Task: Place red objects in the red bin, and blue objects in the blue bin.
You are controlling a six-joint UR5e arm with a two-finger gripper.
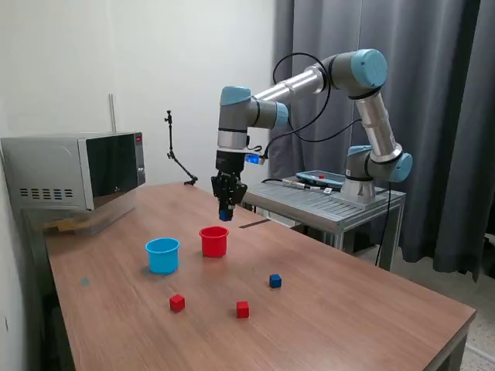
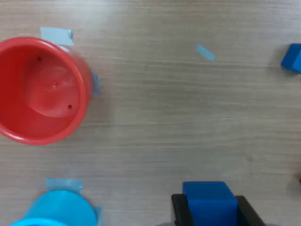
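Wrist view shows a solid dark blue cube [image 2: 209, 203] clenched between the gripper [image 2: 210, 212] jaws, hovering above the table [image 1: 348, 309] near the red cup [image 1: 214, 241] (empty inside). Counted: two red cubes [image 1: 177, 302] [image 1: 243, 309], one other blue cube [image 1: 275, 280], one light blue cup [image 1: 162, 255].

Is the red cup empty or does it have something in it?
Empty. The wrist view looks straight into the red cup and shows only its bare bottom, no cube inside.

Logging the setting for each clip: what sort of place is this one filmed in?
Probably a lab or office room set up for robot trials. A wooden table holds the sorting props, a microwave sits at its far end, a grey curtain hangs behind, and the arm is mounted on a metal stand.
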